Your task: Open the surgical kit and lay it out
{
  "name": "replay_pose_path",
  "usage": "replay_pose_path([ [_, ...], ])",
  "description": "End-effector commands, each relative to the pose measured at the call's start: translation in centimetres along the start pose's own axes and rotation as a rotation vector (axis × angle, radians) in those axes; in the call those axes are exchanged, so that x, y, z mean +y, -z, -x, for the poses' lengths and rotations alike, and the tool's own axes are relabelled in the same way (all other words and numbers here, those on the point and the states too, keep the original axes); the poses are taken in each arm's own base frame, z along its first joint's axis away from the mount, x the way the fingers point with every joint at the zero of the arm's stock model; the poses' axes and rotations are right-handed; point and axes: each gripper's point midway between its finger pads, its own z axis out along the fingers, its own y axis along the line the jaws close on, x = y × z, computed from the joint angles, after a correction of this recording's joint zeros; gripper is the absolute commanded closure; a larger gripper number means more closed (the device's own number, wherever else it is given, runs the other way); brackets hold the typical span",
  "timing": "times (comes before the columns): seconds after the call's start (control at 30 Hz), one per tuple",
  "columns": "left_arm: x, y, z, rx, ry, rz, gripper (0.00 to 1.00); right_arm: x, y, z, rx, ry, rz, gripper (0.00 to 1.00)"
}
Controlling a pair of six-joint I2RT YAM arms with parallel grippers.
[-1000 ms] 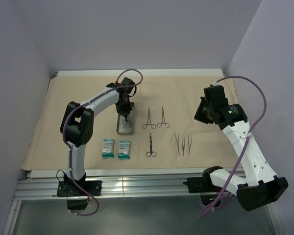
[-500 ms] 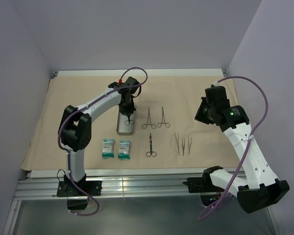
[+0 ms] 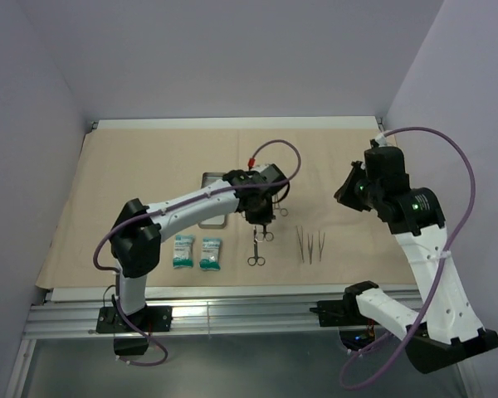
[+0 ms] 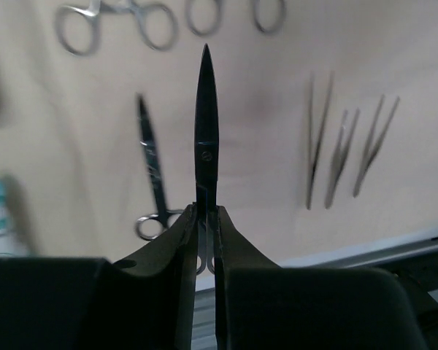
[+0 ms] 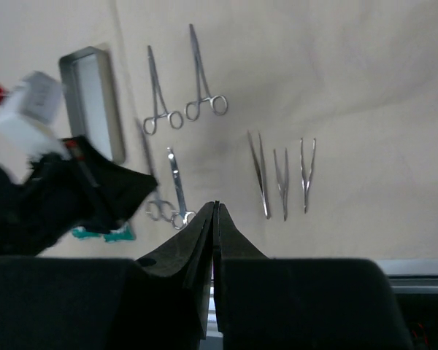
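Clamping slim silver pointed scissors [image 4: 206,117] by the handles, the left gripper [image 4: 206,213] hangs over the tan paper drape [image 3: 133,166], likely to lay them down; the right gripper [image 5: 216,215] hovers closed, empty.

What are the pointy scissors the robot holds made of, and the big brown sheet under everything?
The scissors look like metal: thin, smooth, stiff blades with a faint gleam, dark in this view. The sheet looks like tan paper or paper-like cloth, matte and lying flat; I cannot tell which.

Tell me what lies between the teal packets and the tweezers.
One pair of ring-handled scissors lies on the wrap between them, seen in the top view.
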Motion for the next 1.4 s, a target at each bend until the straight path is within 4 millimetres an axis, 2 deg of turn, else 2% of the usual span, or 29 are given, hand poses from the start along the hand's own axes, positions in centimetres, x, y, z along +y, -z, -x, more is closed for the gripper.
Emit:
replay_pose_path([
  [0.0,-3.0,-1.9,-2.3,0.014,0.055,-0.034,1.00,0.8,3.0,-0.1,-0.025,-0.011,0.075,0.92],
  [0.03,-4.1,-2.0,-3.1,0.021,0.039,-0.048,1.00,0.8,3.2,-0.2,-0.028,-0.019,0.079,0.92],
  [0.1,-4.7,-3.4,-4.3,0.042,0.029,-0.025,1.00,0.9,3.8,-0.9,-0.014,-0.017,0.107,0.92],
  [0.13,-5.7,-3.3,-4.8,0.045,0.020,-0.039,1.00,0.7,4.0,-1.2,-0.010,-0.015,0.108,0.92],
  [0.23,-6.6,-4.2,-5.8,0.053,0.012,-0.041,1.00,0.0,4.3,-2.0,-0.004,-0.010,0.098,0.92],
  [0.5,-6.3,-6.0,-7.2,0.070,0.022,-0.019,1.00,-1.1,4.5,-3.0,-0.004,0.000,0.077,0.91],
  [0.73,-6.5,-6.5,-7.6,0.073,0.009,-0.006,1.00,-1.2,4.3,-3.1,-0.002,0.009,0.072,0.91],
  [1.0,-5.8,-7.8,-8.5,0.094,0.001,0.024,0.99,-1.3,4.3,-3.1,0.000,0.014,0.068,0.91],
  [1.07,-5.6,-7.8,-8.3,0.085,0.001,0.033,0.96,-1.4,4.4,-3.3,0.001,0.015,0.066,0.91],
  [1.2,-5.7,-7.6,-8.0,0.076,-0.001,0.039,0.72,-1.5,4.2,-3.4,0.003,0.016,0.066,0.91],
  [1.37,-6.3,-6.5,-7.1,0.063,-0.004,0.035,0.66,-1.5,4.1,-3.4,0.006,0.020,0.065,0.91],
])
